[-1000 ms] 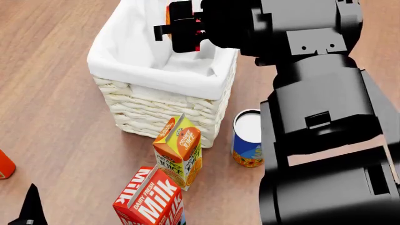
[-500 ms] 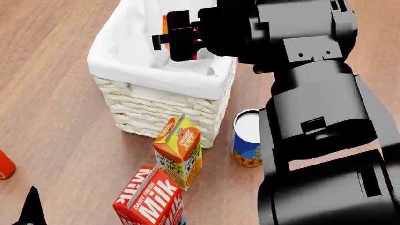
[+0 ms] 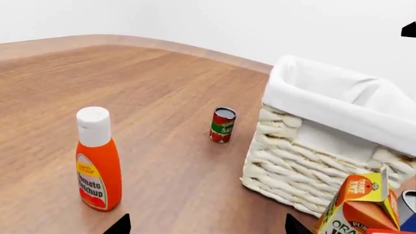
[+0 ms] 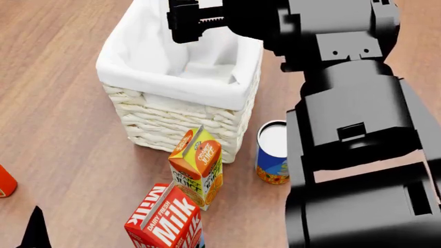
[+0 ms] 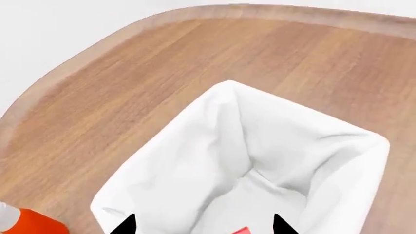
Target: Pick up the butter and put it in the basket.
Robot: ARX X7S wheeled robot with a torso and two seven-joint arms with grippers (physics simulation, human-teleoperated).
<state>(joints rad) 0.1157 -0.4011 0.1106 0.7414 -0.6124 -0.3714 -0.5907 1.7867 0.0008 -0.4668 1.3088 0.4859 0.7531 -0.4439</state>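
Head view: basket (image 4: 175,111) sits upper centre on desk (image 4: 62,129), w/ juice carton (image 4: 196,166) just below it, milk carton (image 4: 165,217) lower still at btm edge. Can (image 4: 273,153) is right of juice carton, by basket's lower-right corner; ketchup bottle (image 4: 5,182) far left edge. Butter (image 5: 240,231) lies in basket, at btm edge of right wrist view.

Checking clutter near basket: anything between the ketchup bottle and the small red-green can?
Nothing: bare wood between ketchup bottle and can, shown in the left wrist view.
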